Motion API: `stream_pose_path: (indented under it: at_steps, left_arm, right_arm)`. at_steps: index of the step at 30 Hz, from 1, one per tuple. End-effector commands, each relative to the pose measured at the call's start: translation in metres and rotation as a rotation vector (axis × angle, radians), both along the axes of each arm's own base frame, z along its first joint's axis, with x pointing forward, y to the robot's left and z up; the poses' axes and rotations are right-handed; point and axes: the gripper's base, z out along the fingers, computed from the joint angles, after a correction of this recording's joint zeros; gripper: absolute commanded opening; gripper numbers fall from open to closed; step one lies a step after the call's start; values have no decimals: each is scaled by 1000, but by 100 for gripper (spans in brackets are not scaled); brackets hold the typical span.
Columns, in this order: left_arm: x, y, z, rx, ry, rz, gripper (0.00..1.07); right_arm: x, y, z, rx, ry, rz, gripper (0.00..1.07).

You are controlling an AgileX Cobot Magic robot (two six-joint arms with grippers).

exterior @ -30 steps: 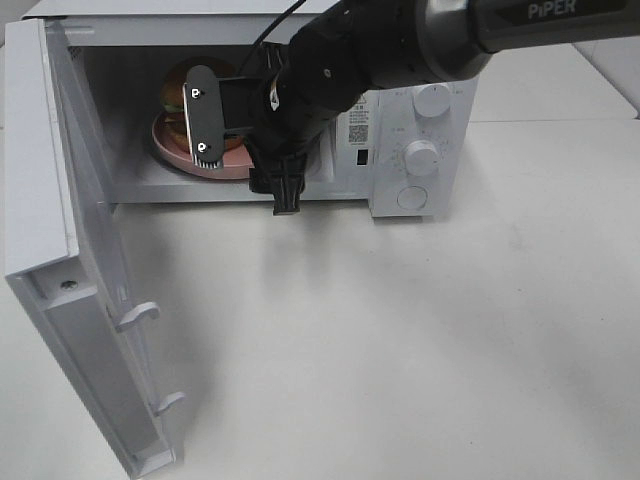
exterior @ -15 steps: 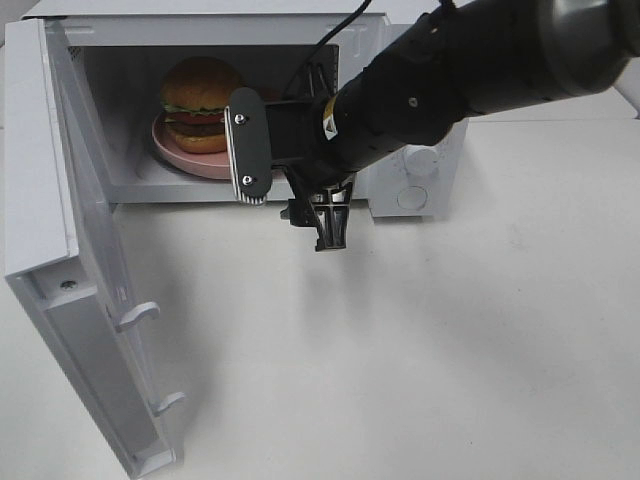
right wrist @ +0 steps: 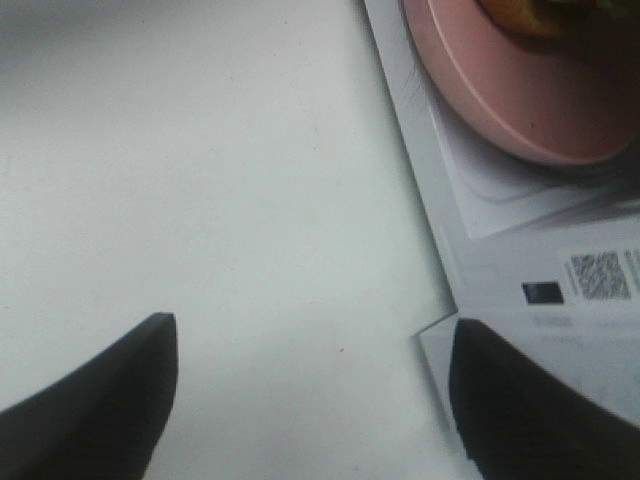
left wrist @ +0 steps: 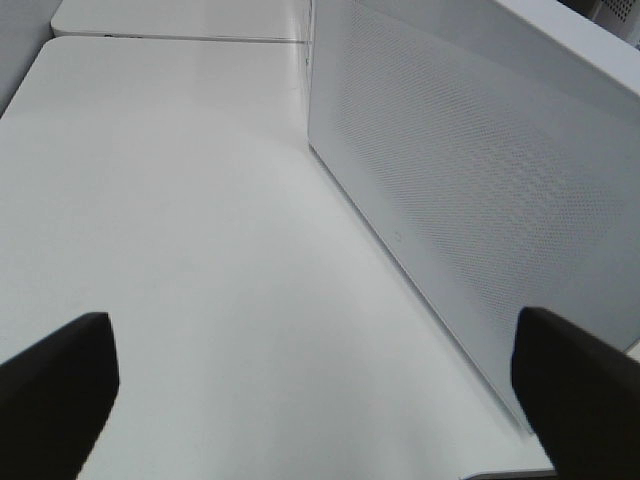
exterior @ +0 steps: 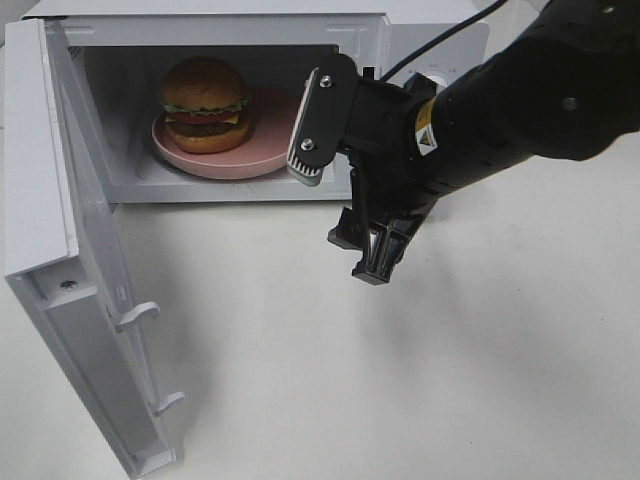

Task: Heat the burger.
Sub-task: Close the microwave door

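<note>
Now the burger (exterior: 205, 103) sits on a plate (exterior: 268, 152) inside the microwave (exterior: 200, 30), ten o'clock from the right gripper (exterior: 338, 218), which is spread wide and empty; the left gripper (left wrist: 315, 400) is likewise wide.

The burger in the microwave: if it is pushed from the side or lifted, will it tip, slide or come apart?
The burger is a tall stack of layers, so a high push may tip it or shift the top bun. The glossy bun could slip in a loose grip. On the smooth plate, a low push would likely slide it.
</note>
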Motion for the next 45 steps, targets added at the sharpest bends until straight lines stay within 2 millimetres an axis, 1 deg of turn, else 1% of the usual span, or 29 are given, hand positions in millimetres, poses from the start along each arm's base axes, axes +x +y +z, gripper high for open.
stream_pose_path:
  at_steps: [1,2,3,4,5,6,8,11,12,14,16,19,21,23,24,25,26,29,31,34,36,37,38,39,40,41,42,43,45]
  left_arm:
    - [-1,0,0,-3,-24,0,100]
    - [-1,0,0,-3,-24,0,100]
    - [-1,0,0,-3,-24,0,100]
    - [-1,0,0,-3,-24,0,100]
    - [-1,0,0,-3,-24,0,100]
    - [-1,0,0,-3,-24,0,100]
    - [-1,0,0,-3,-24,0,100]
    - [-1,0,0,-3,-24,0,100]
    - [-1,0,0,-3,-24,0,100]
    - [-1,0,0,-3,-24,0,100]
    - [-1,0,0,-3,-24,0,100]
    - [-1,0,0,-3,-24,0,100]
    - [-1,0,0,-3,-24,0,100]
    - [-1,0,0,-3,-24,0,100]
    - [-1,0,0,-3,-24,0,100]
    - [-1,0,0,-3,-24,0,100]
    - [-1,0,0,-3,-24,0,100]
    - [-1,0,0,-3,-24,0,100]
    - [-1,0,0,-3,-24,0,100]
    - [-1,0,0,-3,-24,0,100]
    - [-1,0,0,-3,-24,0,100]
    - [-1,0,0,-3,-24,0,100]
    - [-1,0,0,-3,-24,0,100]
    - [-1,0,0,-3,-24,0,100]
    - [-1,0,0,-3,-24,0,100]
    - [-1,0,0,-3,-24,0,100]
    - [-1,0,0,-3,-24,0,100]
    - [-1,0,0,-3,-24,0,100]
    - [-1,0,0,-3,-24,0,100]
  right_arm:
    - [-9,-8,5,58,51,-100,76]
    - [-18,-15,7,98,85,-167,76]
    - [-22,-19,8,112,104,-198,76]
    - [-22,-19,8,112,104,-198,76]
    - [-31,-26,9,129,132,-245,76]
    - [-31,-26,9,129,132,-245,76]
    - [-50,-42,11,134,201,-349,76]
    - [-55,-47,12,124,222,-375,76]
    - [-64,-54,14,92,273,-419,76]
    - [-68,-57,15,74,296,-435,76]
    - [-85,-70,20,-21,400,-492,76]
    - [-89,-73,22,-30,416,-500,76]
    - [-104,-84,32,-65,463,-524,76]
    - [-107,-86,36,-59,461,-528,76]
    - [-115,-92,44,-44,455,-534,76]
    - [-115,-92,44,-44,455,-534,76]
    - [-122,-98,52,-21,447,-542,76]
    - [-126,-101,57,-4,440,-546,76]
    - [-143,-114,71,58,401,-550,76]
    - [-148,-118,74,73,390,-548,76]
    - [-161,-133,75,118,360,-572,76]
    - [-161,-133,75,118,360,-572,76]
    - [-164,-138,74,130,354,-593,76]
    - [-170,-149,74,158,338,-645,76]
    - [-170,-149,74,158,338,-645,76]
    - [-172,-154,73,168,332,-671,76]
    - [-178,-163,71,196,312,-726,76]
    - [-178,-163,71,196,312,-726,76]
    - [-189,-176,70,251,263,-803,76]
